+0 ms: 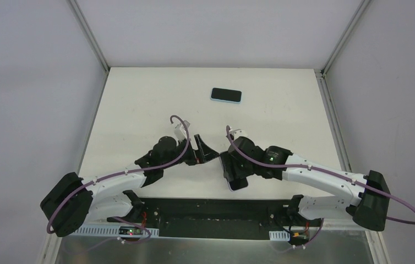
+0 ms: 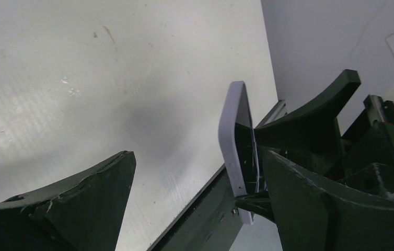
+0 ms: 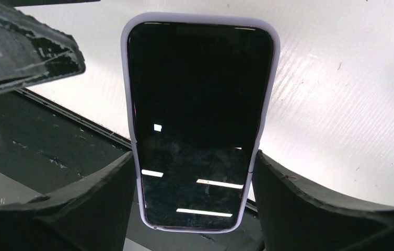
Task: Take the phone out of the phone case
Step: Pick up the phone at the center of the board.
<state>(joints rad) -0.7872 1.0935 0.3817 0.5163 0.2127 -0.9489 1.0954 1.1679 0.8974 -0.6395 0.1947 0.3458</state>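
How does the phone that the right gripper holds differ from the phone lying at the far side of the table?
The held phone is clamped by its long sides in the right gripper, raised off the table; the far phone lies flat on the table, untouched. The held phone's case looks lavender; the far phone's looks light blue. Both show dark screens.

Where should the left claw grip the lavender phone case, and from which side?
Probably grip the lavender case at its free top end, coming from the left: the right claw clamps its lower long edges, leaving the upper half clear beside the open left claw.
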